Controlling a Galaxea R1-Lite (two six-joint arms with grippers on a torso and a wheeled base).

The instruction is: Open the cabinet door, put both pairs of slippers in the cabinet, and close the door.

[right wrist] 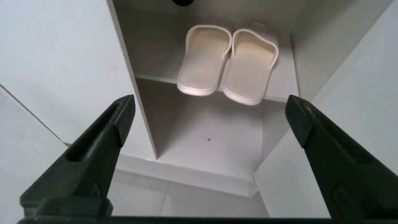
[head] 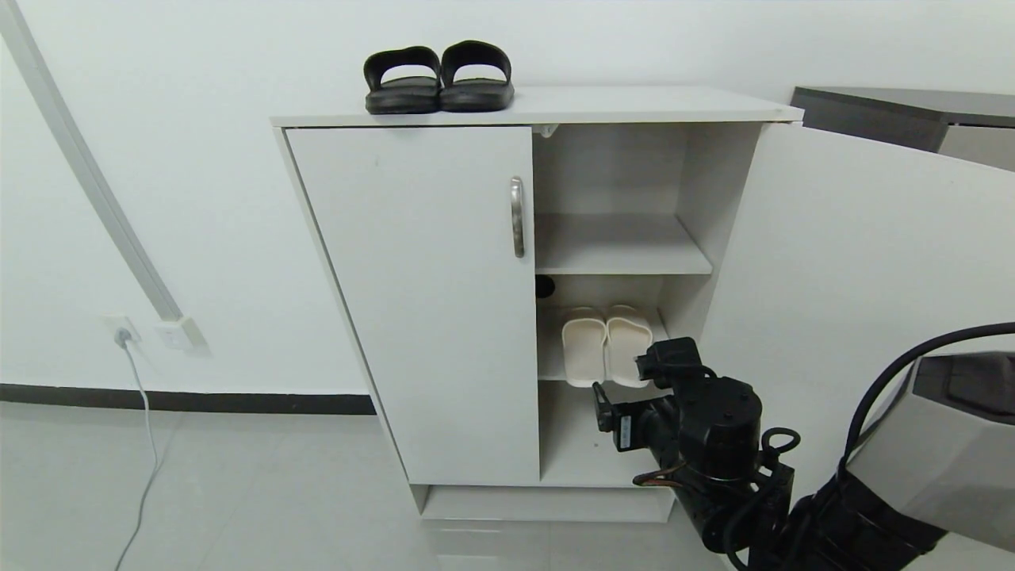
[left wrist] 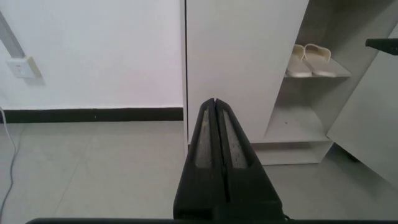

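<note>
R claw is spread wide w/ nothing in it, parked in front of the open side of the cabinet, a bit lower than the white slippers and not touching them. L claw is squeezed fully closed, also empty, out over the floor facing the closed left door. White slippers sit side by side inside on the middle shelf, black slippers are on top of the cabinet toward its left end, and the right door is swung open.
</note>
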